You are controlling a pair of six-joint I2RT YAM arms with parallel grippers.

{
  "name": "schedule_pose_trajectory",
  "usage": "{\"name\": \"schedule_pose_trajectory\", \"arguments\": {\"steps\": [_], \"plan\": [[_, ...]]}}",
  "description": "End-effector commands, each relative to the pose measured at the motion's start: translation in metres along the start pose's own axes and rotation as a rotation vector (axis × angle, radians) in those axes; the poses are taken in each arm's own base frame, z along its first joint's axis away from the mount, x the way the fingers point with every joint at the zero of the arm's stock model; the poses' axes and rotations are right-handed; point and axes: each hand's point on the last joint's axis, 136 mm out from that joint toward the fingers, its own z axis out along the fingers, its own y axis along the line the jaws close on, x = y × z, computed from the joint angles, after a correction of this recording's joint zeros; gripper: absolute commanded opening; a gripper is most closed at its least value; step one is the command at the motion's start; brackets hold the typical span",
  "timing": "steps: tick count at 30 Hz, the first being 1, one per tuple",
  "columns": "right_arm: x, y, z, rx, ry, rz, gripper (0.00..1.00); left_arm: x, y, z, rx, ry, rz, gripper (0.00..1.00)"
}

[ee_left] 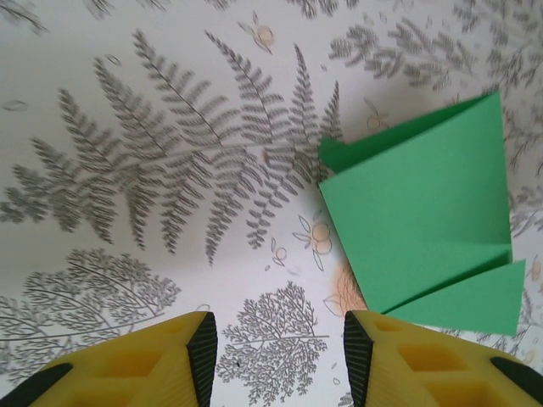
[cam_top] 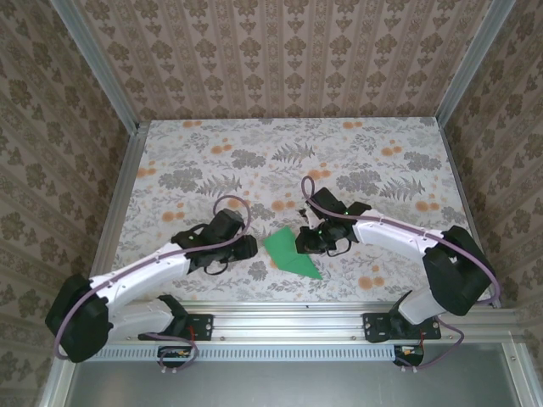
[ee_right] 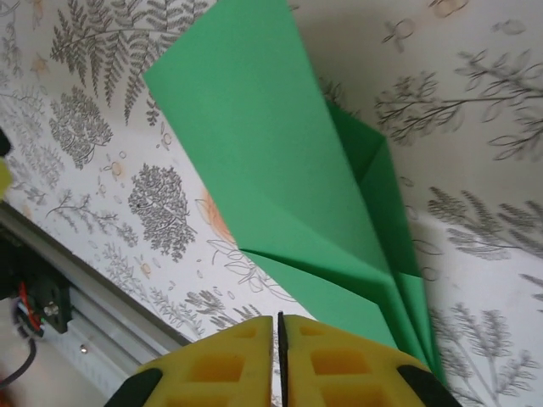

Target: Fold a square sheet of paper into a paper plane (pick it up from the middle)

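The square sheet of paper point(cam_top: 291, 252) is bright green and folded into a creased wedge with layered flaps, lying on the floral tabletop between my two grippers. In the left wrist view the paper point(ee_left: 424, 220) lies ahead and to the right of my left gripper point(ee_left: 280, 339). That gripper is open over bare table, its right finger just short of the paper's near corner. My right gripper point(ee_right: 278, 326) is shut, its pads pressed together with nothing visible between them. The paper point(ee_right: 271, 153) spreads ahead of it, and its flaps run down behind the right finger. From above, the right gripper point(cam_top: 304, 242) is at the paper's right edge.
The floral tabletop point(cam_top: 254, 161) stretches away behind the paper. An aluminium rail point(cam_top: 288, 314) runs along the near edge, a strip of table away from the right gripper, and shows in the right wrist view as the rail point(ee_right: 93, 297). Patterned walls close in the left, right and back sides.
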Motion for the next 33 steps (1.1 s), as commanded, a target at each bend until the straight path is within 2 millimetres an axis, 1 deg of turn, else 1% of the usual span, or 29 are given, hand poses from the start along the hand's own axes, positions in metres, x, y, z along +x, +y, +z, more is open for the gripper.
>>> {"name": "schedule_pose_trajectory", "arguments": {"steps": [1,7,10,12,15,19,21,24,26,29,31,33], "plan": [[0.003,0.000,0.009,-0.043,0.028,-0.011,0.10,-0.003,-0.025,0.001,0.045,0.011,0.052,0.46],[0.014,-0.017,0.024,-0.024,0.073,0.006,0.10,0.002,-0.042,0.011,0.025,0.042,0.099,0.46],[0.015,-0.029,0.030,-0.004,0.074,0.017,0.10,0.006,-0.047,0.017,0.013,0.059,0.118,0.46],[0.015,-0.042,0.036,0.020,0.073,0.046,0.10,0.007,-0.052,0.021,0.019,0.076,0.121,0.46],[0.015,-0.054,0.044,0.023,0.059,0.092,0.10,0.006,-0.057,0.022,0.016,0.083,0.132,0.46],[0.015,-0.062,0.051,0.013,0.020,0.171,0.10,0.006,-0.059,0.024,0.023,0.077,0.118,0.46],[0.013,-0.063,0.052,-0.003,-0.007,0.237,0.10,0.006,-0.061,0.026,0.032,0.080,0.112,0.47],[0.005,-0.063,0.053,-0.040,-0.092,0.360,0.10,0.007,-0.061,0.028,0.030,0.085,0.103,0.47],[0.004,-0.074,0.053,-0.032,-0.153,0.466,0.10,0.006,-0.060,0.030,0.025,0.085,0.089,0.48],[0.005,-0.083,0.056,-0.045,-0.223,0.582,0.10,0.005,-0.057,0.031,0.015,0.079,0.069,0.48],[0.005,-0.081,0.057,-0.061,-0.236,0.602,0.10,0.005,-0.057,0.031,0.019,0.074,0.062,0.48],[0.003,-0.074,0.052,-0.085,-0.249,0.581,0.10,0.004,-0.056,0.033,0.020,0.074,0.057,0.48]]}}
